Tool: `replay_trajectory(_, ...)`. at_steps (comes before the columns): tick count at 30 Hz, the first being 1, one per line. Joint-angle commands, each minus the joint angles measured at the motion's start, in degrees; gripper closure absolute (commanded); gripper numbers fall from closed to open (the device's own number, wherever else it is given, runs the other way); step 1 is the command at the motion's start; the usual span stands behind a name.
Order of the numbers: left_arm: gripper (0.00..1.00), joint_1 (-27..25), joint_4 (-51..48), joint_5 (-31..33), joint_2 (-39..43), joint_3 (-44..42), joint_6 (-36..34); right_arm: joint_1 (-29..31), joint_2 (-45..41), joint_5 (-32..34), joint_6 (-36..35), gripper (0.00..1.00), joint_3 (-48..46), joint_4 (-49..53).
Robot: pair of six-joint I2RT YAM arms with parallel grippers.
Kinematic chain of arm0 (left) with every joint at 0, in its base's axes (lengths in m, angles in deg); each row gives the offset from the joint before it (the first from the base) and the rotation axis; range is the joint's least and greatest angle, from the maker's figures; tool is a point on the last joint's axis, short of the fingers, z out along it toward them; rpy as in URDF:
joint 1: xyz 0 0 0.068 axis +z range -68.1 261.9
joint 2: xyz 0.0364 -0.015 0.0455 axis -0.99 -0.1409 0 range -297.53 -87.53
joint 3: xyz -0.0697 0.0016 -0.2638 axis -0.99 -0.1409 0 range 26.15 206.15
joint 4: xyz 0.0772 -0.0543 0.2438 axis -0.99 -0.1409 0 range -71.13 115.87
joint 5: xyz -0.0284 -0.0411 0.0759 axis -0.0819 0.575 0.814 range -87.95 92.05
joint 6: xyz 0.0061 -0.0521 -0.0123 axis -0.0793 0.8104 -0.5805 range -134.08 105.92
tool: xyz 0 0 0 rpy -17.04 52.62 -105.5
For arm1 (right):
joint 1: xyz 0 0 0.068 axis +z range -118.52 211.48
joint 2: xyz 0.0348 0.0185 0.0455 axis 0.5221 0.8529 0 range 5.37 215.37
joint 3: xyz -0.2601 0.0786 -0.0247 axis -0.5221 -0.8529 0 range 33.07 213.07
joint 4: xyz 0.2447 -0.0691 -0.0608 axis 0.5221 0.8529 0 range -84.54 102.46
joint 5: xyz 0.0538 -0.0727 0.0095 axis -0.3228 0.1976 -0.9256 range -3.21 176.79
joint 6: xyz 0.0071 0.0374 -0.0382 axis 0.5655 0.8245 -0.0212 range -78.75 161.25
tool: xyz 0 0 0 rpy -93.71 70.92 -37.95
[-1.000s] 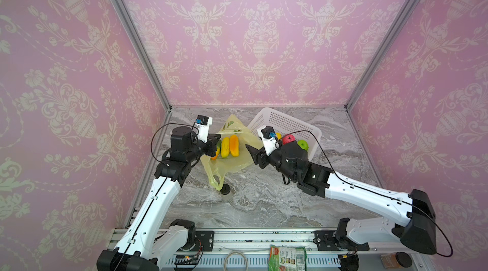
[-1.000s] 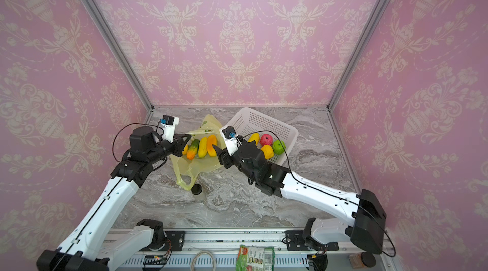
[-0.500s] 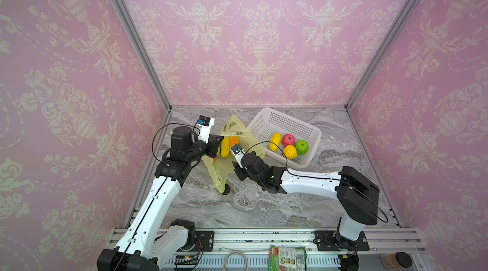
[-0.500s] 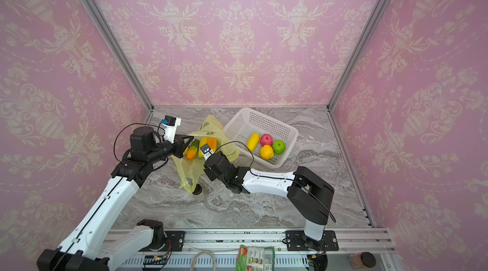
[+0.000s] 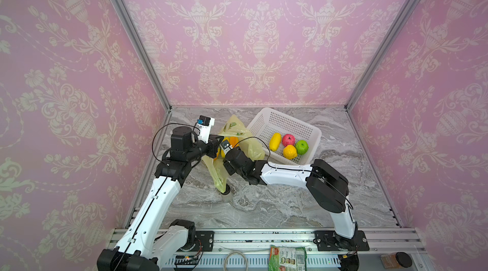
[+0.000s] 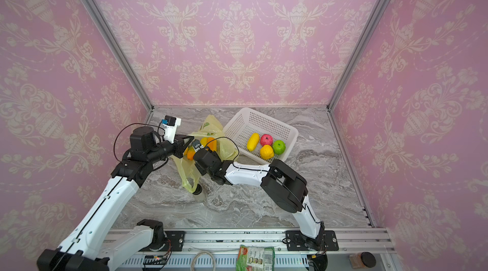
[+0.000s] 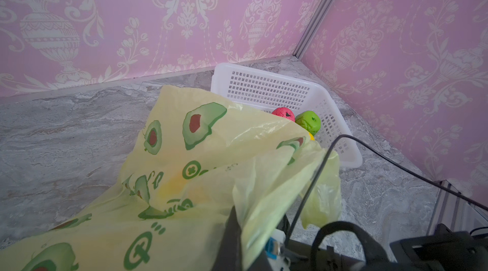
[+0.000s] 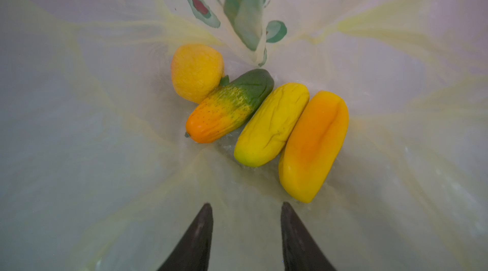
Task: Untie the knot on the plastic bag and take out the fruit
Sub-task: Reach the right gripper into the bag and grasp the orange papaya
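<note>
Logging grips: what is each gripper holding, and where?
Left gripper pinches the plastic bag at its mouth edge; right gripper, open inside it, holds nothing.

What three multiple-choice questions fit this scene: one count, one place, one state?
1. Fruits inside the plastic bag: A two; B six; C four.
2. The green apple lies: A in the bag; B in the white basket; C on the tabletop.
3. The right tool is: A open, empty; B shut on fruit; C shut on the bag.
C: the right wrist view shows four. B: the basket's wall surrounds it. A: its fingers stand apart, nothing between.
</note>
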Motion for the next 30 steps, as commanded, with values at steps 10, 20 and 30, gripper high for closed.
replay_trajectory(10, 1.0, 0.4, 0.1, -1.9, 0.0, 0.6, 0.7, -5.2, 8.9, 5.1, 8.6, 0.4, 11.1, 11.9)
replay_trajectory(20, 1.0, 0.4, 0.4, -2.5, -0.2, 0.6, 1.1, -5.8, 16.5, 4.8, 9.8, 0.22, 20.4, 19.5)
replay_trajectory(30, 1.0, 0.4, 0.7, -2.8, -0.4, 0.6, 1.4, -5.7, 18.3, 3.6, 9.4, 0.42, 23.7, 21.8)
